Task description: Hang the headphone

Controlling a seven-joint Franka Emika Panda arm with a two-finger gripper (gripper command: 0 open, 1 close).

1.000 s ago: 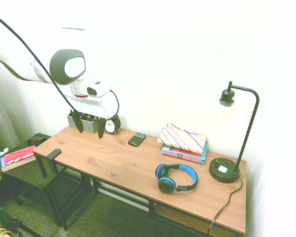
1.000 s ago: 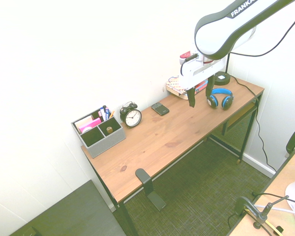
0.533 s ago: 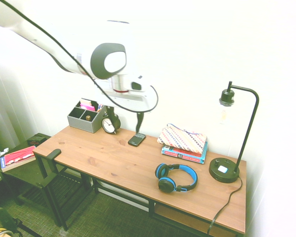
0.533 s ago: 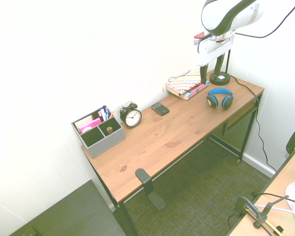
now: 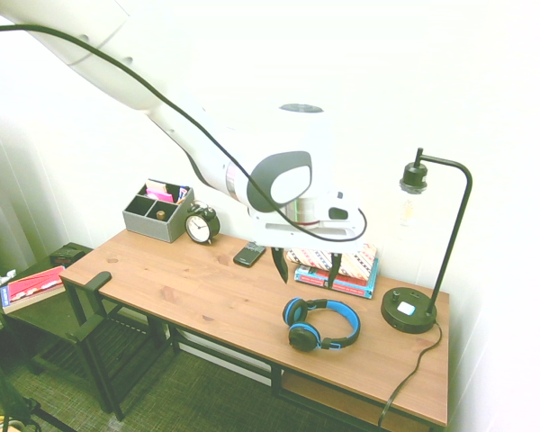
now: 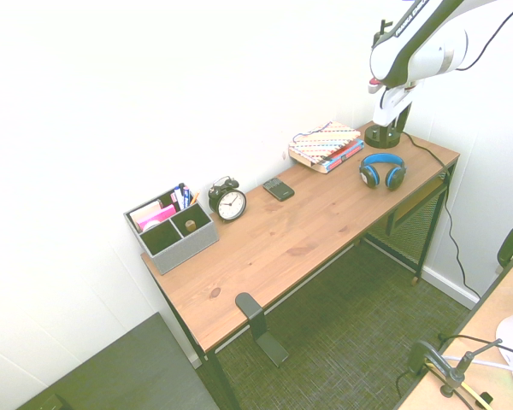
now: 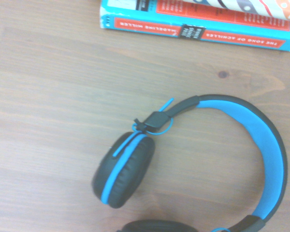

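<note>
The headphone [image 5: 340, 310] lies flat on the wooden desk [image 5: 207, 297] toward its right end, blue headband up and black ear cups toward the front edge. My gripper [image 5: 307, 268] hangs open high above and behind it, with nothing between the dark fingers [image 5: 279, 264]. From the other side the headphone [image 6: 383, 160] lies just in front of the gripper [image 6: 382, 120], which hangs near the lamp base. The wrist view looks straight down on the headphone [image 7: 261, 140] and one ear cup [image 7: 123, 176].
A stack of books [image 5: 342, 263] under a patterned pouch lies right behind the headphone. A black desk lamp [image 5: 410, 310] stands at the right. A phone [image 5: 249, 254], alarm clock [image 5: 200, 226] and grey organizer [image 5: 157, 212] line the back. A black hook bracket [image 5: 97, 281] is clamped to the desk's front edge, near its left end.
The arm has swept along the desk from the organizer and clock end, past the phone, to above the headphone. The fingers have stayed open and the headphone has not moved.
</note>
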